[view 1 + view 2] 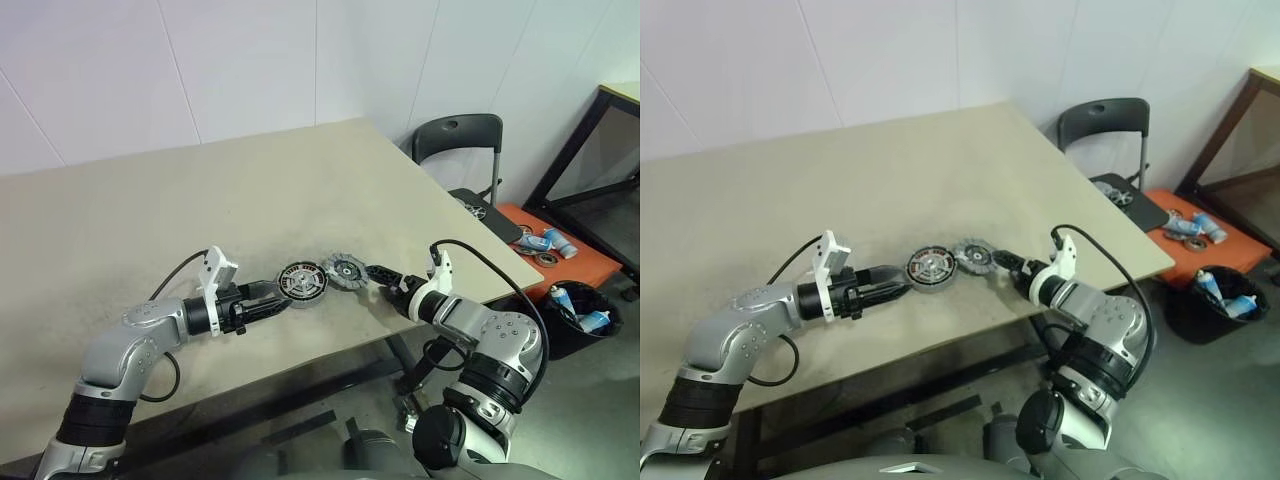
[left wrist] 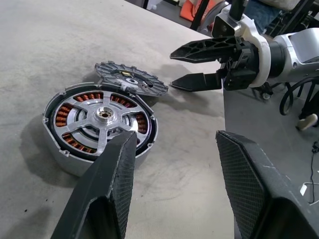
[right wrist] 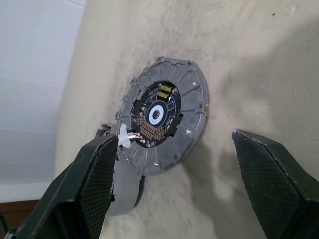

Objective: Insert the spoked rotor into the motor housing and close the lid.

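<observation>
Left tool (image 2: 174,164) open beside motor housing (image 2: 99,122); lid (image 2: 132,78) overlapping its rim

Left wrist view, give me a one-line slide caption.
Spoked rotor seated in motor housing, lid leaning on its edge, right gripper open nearby.

Near the frame's centre, the motor housing (image 1: 931,267) sits on the beige surface (image 1: 890,190), the spoked rotor (image 1: 932,266) seated in it. The lid (image 1: 974,256) lies just right of it, touching its edge. The left hand (image 1: 892,285) reaches the housing from the left. The right hand (image 1: 1002,264), fingers parted, hovers just right of the lid. A dark chair (image 1: 1105,125) stands upper right.
</observation>
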